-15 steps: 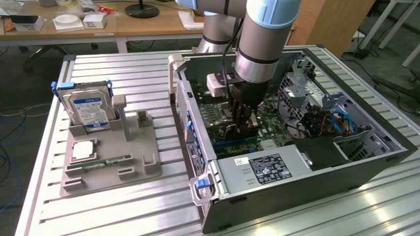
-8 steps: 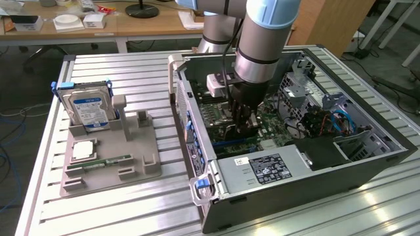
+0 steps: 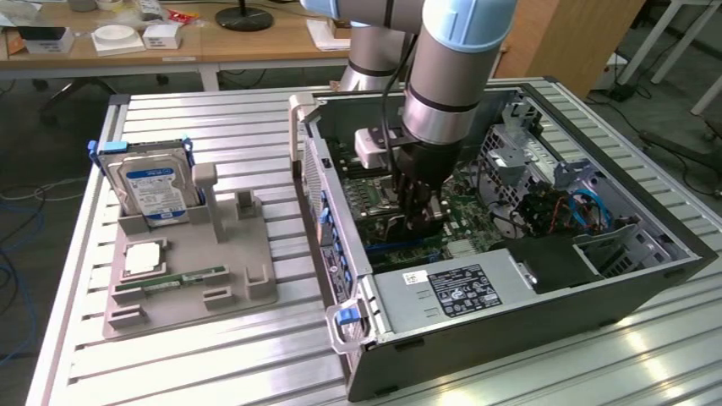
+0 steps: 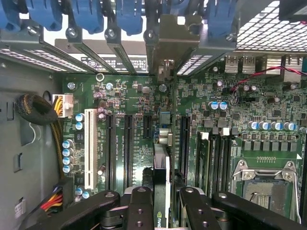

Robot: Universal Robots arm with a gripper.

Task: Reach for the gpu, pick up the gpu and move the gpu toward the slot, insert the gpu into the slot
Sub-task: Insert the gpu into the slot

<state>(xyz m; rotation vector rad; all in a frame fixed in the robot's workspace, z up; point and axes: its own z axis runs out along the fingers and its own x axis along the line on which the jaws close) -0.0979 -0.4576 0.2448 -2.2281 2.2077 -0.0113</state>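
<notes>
In the exterior view, I saw my end effector (image 3: 420, 222) lowered inside the open case (image 3: 631, 279) on the tabletop (image 3: 226, 355). In the wrist view, it gripped the gpu (image 4: 160, 184) edge-on, upright above the motherboard (image 4: 240, 115), among the slots.

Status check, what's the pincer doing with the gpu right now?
Pincer shut on gpu, card edge-on. Down inside the case, over the motherboard. Nothing seen in the way.

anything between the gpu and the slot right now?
Nothing visible. In the wrist view the claw holds the gpu edge-on, low over the motherboard, its silver bracket already up at the rear openings. The slot lies under the card, so I can't tell if it's seated. Neighbouring black slots stand beside it, not across its path.
</notes>
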